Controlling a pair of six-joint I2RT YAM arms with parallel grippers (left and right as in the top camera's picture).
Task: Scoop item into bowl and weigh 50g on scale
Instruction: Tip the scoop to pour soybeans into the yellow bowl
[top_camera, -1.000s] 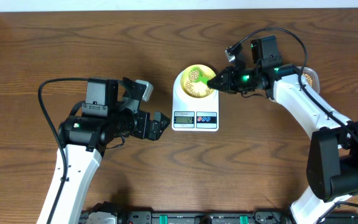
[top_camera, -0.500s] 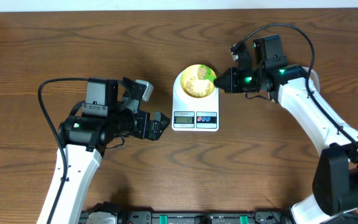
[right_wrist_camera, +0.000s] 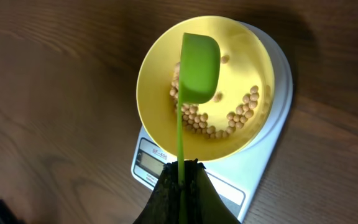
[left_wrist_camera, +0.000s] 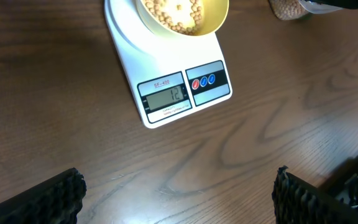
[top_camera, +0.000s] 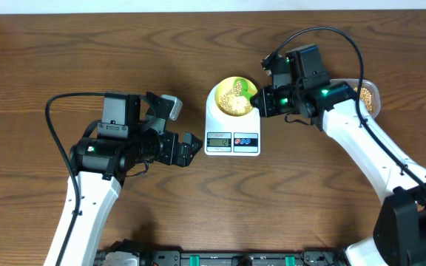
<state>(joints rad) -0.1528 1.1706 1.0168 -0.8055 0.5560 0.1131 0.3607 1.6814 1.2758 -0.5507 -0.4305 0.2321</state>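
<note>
The white scale (top_camera: 232,125) stands mid-table with the pale yellow bowl (top_camera: 226,86) on it. Tan beans (top_camera: 235,103) lie in the bowl. My right gripper (top_camera: 261,100) is shut on the handle of a green scoop (top_camera: 251,94). In the right wrist view the scoop head (right_wrist_camera: 199,68) hangs over the bowl (right_wrist_camera: 151,56) above the beans (right_wrist_camera: 244,112), showing only plain green. My left gripper (top_camera: 191,148) stands open just left of the scale, nothing between its fingers (left_wrist_camera: 61,196). The left wrist view shows the scale (left_wrist_camera: 166,59), its lit display and the bowl (left_wrist_camera: 216,15).
A clear tub of beans (top_camera: 368,94) sits at the right, partly behind my right arm; it also shows at the top edge of the left wrist view as the tub (left_wrist_camera: 288,7). Cables loop off both arms. Bare wooden table (top_camera: 198,199) lies in front of the scale.
My right wrist has shifted a little left and turned, keeping the green scoop over the bowl's right side. The left arm has not moved.
</note>
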